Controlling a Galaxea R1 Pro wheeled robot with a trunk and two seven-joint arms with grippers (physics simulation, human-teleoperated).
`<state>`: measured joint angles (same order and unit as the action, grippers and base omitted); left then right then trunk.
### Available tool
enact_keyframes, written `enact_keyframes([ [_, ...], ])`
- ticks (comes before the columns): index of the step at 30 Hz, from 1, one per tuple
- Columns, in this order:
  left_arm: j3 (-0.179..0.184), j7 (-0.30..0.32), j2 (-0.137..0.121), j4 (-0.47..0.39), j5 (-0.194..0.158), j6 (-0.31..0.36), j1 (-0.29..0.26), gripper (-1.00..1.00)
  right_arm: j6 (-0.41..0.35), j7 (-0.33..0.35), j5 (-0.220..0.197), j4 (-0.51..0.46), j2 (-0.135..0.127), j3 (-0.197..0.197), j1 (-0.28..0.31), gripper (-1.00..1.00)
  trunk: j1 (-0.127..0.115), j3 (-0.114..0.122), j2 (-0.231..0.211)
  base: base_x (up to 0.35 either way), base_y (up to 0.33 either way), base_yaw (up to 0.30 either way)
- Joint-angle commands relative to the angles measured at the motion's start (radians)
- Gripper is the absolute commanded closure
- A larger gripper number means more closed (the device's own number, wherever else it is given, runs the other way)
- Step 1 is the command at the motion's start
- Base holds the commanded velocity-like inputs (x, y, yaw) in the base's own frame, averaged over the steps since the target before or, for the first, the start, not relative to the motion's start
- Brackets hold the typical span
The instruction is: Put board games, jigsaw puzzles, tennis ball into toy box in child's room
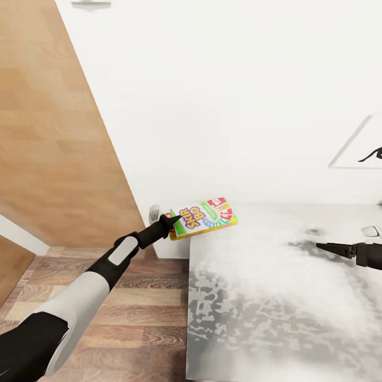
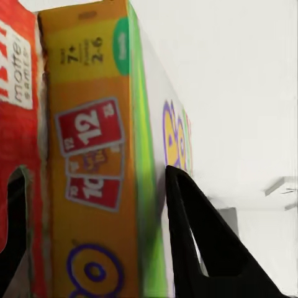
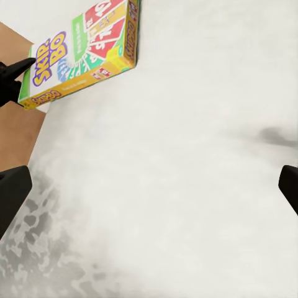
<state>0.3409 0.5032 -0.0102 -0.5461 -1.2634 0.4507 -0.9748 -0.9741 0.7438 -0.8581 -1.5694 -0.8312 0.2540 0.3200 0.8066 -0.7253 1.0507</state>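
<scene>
The left gripper point(image 1: 171, 222) is clamped on one short end of the SKIP-BO board game point(image 1: 204, 217), holding the flat box out in the air at the far left corner of a pale mottled grey surface point(image 1: 276, 297), with wooden floor point(image 1: 132, 313) below the arm. The lid is bright: white ground, purple-and-yellow "SKIP BO" lettering, a green band, red number cards fanned at the far end, yellow along the edges. From the left wrist camera the box point(image 2: 93, 167) sits edge-on between the two black fingers point(image 2: 198, 236), one on each face; its yellow side shows red "12" cards, an age mark, and a red Mattel panel beside it. Over on the right, the right gripper point(image 1: 326, 246) hangs above the grey surface with nothing in it, and its own camera shows the fingertips point(image 3: 12, 198) spread wide apart, the game box point(image 3: 81, 53) beyond them.
</scene>
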Motion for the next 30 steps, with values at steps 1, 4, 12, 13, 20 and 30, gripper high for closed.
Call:
enact_keyframes([
  [1, 0.007, -0.002, -0.002, -0.012, -0.002, 0.001, 0.001, 1.00, -0.005, 0.004, 0.002, 0.000, 0.000, 0.001, 0.001, -1.00, 0.000, -0.001, 0.001, 0.000, 0.000, 0.000],
  [4, 0.007, -0.001, -0.003, -0.027, -0.002, 0.003, 0.002, 1.00, -0.005, 0.004, 0.002, 0.000, 0.000, 0.001, 0.001, -1.00, 0.000, -0.001, 0.001, 0.000, 0.000, 0.000],
  [12, 0.007, -0.001, -0.006, -0.053, -0.003, 0.007, 0.011, 1.00, -0.005, 0.004, 0.002, 0.000, 0.000, 0.001, 0.001, -1.00, 0.000, -0.001, 0.001, 0.000, 0.000, 0.000],
  [13, 0.007, -0.001, -0.007, -0.062, -0.003, 0.007, 0.016, 1.00, -0.005, 0.004, 0.002, 0.000, 0.000, 0.001, 0.001, -1.00, 0.000, -0.001, 0.001, 0.000, 0.000, 0.000],
  [20, 0.006, -0.009, -0.021, -0.181, -0.003, 0.039, 0.071, 1.00, -0.005, 0.004, 0.002, 0.000, 0.000, 0.000, 0.000, -1.00, 0.000, -0.002, 0.001, 0.000, 0.000, 0.000],
  [30, -0.002, -0.097, -0.047, -0.503, -0.006, 0.093, 0.194, 1.00, -0.004, 0.004, 0.003, 0.001, 0.014, -0.001, -0.001, -1.00, 0.000, -0.008, 0.001, 0.000, 0.000, 0.000],
])
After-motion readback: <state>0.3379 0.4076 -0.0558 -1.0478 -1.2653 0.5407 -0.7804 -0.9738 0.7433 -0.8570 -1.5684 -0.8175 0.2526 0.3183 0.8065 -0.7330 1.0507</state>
